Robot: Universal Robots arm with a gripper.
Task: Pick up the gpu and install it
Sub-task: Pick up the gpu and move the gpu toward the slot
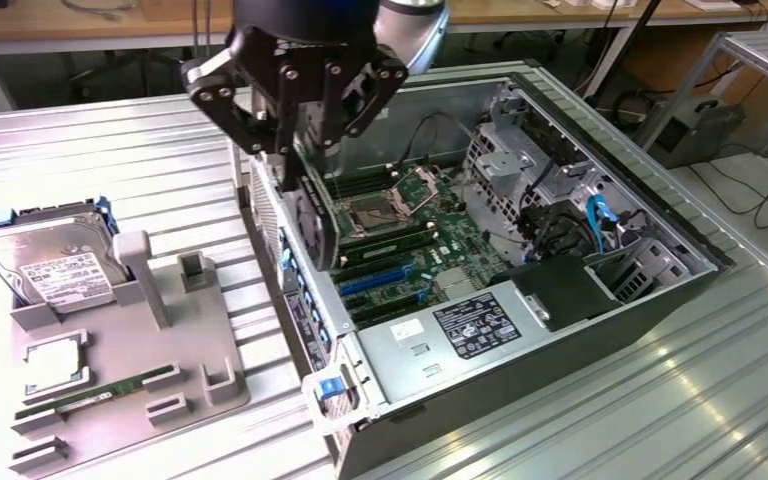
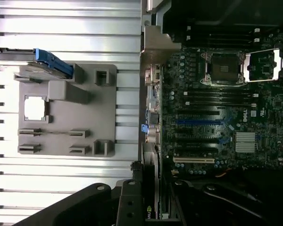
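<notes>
You are gripping the gpu (image 1: 308, 215) on edge, jaws half closed on its upper rim, hanging it just inside the open computer case (image 1: 531, 390) but not yet over the motherboard's (image 1: 454, 238) blue expansion slots (image 1: 377, 278).

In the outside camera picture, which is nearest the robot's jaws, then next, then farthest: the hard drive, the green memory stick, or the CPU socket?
1. CPU socket, inside the computer case, just below the jaws.
2. Hard drive, at the exterior view's left edge.
3. Green memory stick, lying on the gray holder, low on the left.
</notes>
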